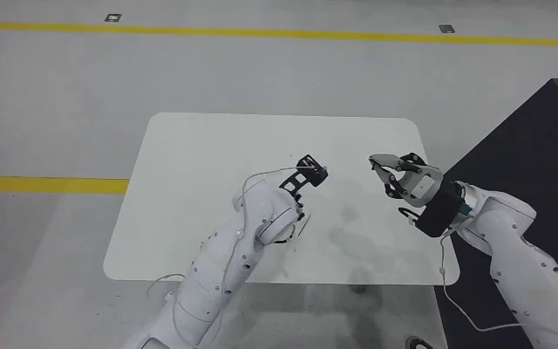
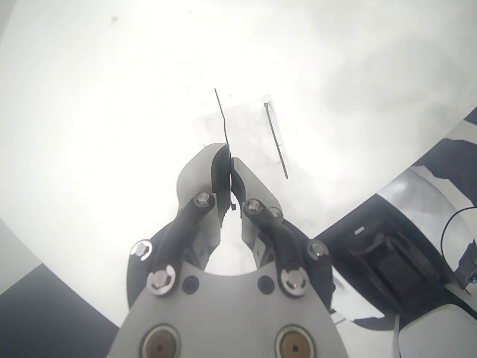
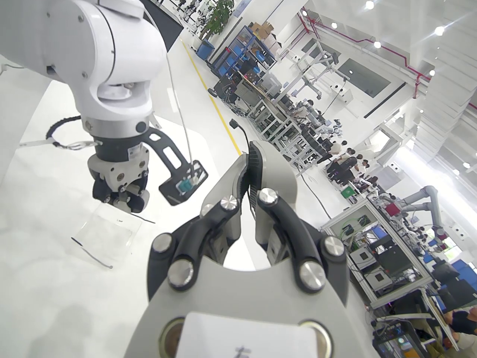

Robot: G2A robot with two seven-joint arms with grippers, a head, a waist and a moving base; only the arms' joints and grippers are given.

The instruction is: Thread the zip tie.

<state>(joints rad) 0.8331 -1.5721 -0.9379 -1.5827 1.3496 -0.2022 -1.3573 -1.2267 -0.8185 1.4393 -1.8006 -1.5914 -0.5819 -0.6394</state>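
Fingers (image 2: pixel 220 173) of left gripper (image 2: pixel 229 152) and right gripper (image 3: pixel 249 158) pinch zip ties (image 2: pixel 223 121)

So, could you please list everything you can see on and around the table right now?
First zip tie: one, black, pinched in the left gripper, tail sticking out past the fingertips.
Second zip tie: one, black, pinched in the right gripper, head end free.
Third zip tie: one, black, lying loose along one edge of the clear sheet.
Clear sheet: one, transparent, flat on the table below the left gripper.
Table: one, white, rounded corners.
Floor lines: two, yellow, on the grey floor.
Left gripper: one, grey and black, shut, over the sheet.
Right gripper: one, grey and black, shut, raised beside the sheet.
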